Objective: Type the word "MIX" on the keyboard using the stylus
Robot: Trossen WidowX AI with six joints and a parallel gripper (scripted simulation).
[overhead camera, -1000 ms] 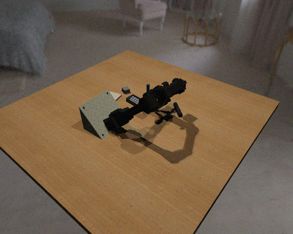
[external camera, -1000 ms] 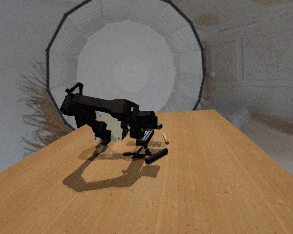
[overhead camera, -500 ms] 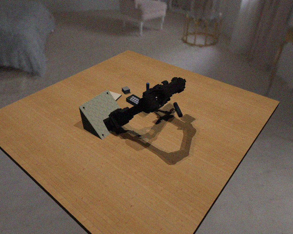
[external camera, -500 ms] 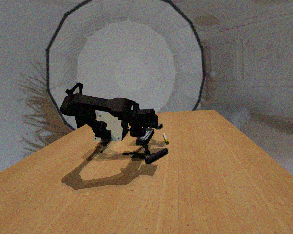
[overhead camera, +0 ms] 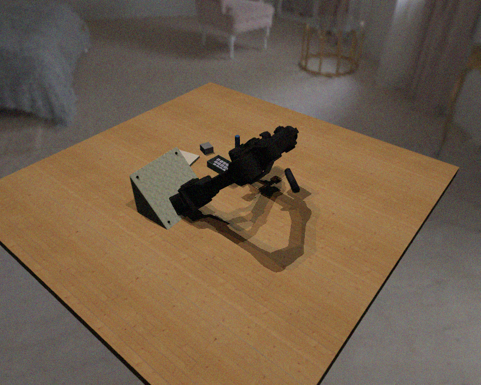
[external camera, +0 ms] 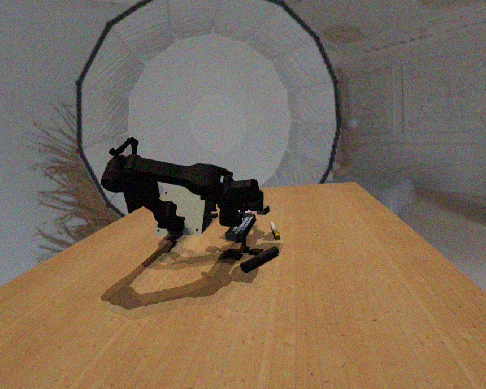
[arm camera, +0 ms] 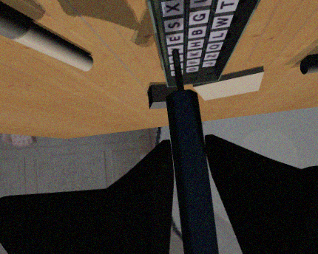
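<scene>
My gripper (arm camera: 188,145) (external camera: 236,216) is shut on the dark blue stylus (arm camera: 183,111) (overhead camera: 237,140), held between the two black fingers. The stylus's thin tip points at the small black keyboard (arm camera: 231,35) (overhead camera: 218,163) (external camera: 242,227) with white letter keys. The tip sits over the key column that holds X, S and E, just past the E. I cannot tell whether it touches a key. In the top view the stylus's blue top sticks up behind the arm.
A white marker with a yellow end (arm camera: 45,46) (external camera: 274,230) lies beside the keyboard. A black cylinder (overhead camera: 292,179) (external camera: 259,259) (arm camera: 315,63) lies on the other side. A grey block (overhead camera: 206,148) (arm camera: 157,97) and a beige wedge (overhead camera: 189,156) (arm camera: 234,86) lie beyond the keyboard. The arm's grey-green base mount (overhead camera: 160,182) stands close by.
</scene>
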